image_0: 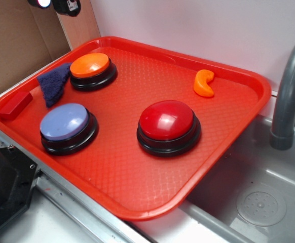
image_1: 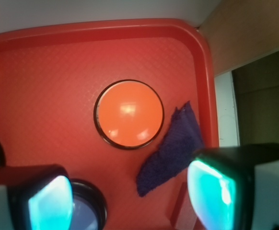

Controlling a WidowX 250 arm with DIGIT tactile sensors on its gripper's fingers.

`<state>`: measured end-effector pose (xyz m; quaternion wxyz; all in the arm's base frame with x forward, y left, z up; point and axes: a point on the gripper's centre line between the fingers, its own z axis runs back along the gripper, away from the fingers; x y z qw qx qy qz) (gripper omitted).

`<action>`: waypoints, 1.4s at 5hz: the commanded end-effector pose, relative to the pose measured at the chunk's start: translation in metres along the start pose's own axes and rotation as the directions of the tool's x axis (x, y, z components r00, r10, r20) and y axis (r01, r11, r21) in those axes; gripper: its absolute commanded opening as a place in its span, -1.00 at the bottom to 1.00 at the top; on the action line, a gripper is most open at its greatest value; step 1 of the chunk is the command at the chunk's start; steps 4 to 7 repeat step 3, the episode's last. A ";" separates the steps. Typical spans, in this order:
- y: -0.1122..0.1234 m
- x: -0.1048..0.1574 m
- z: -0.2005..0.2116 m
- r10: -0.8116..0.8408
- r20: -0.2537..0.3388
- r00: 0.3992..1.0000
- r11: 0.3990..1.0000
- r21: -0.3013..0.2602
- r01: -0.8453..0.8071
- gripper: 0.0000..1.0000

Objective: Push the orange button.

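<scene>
The fingers (image_1: 204, 196) stand wide apart at the bottom of the wrist view, two blocky tips with glowing teal pads, and nothing is held between them. Seen from this camera they hang above the tray, with the orange button (image_1: 128, 114) in the open space ahead of them and not touched by either one. In the exterior view only a dark bit of the arm shows at the top left edge, above the tray's far left corner.

The orange button (image_0: 90, 66) sits on its black base in the far left part of the red plastic tray (image_0: 137, 172). A dark blue cloth (image_0: 54, 82) lies just beside it on the left, its edge reaching the button's base. Near the tray's left rim rests a small red block (image_0: 14, 105). A blue button (image_0: 65, 123) stands closer to the front, and a larger red button (image_0: 167, 121) sits near the middle of the tray, well apart from the orange one. An orange crescent-shaped piece (image_0: 204, 83) lies near the far right rim. The tray overhangs a grey sink (image_0: 259, 202) with a grey faucet (image_0: 288, 91) on the right.
</scene>
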<state>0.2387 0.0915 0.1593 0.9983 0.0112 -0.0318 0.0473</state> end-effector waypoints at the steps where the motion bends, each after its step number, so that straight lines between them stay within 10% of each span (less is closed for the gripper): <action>1: -0.001 -0.001 0.037 0.028 0.115 0.993 0.999 0.030 -0.032 1.00; 7: -0.011 -0.013 0.036 0.043 0.103 0.994 0.997 0.057 -0.049 1.00</action>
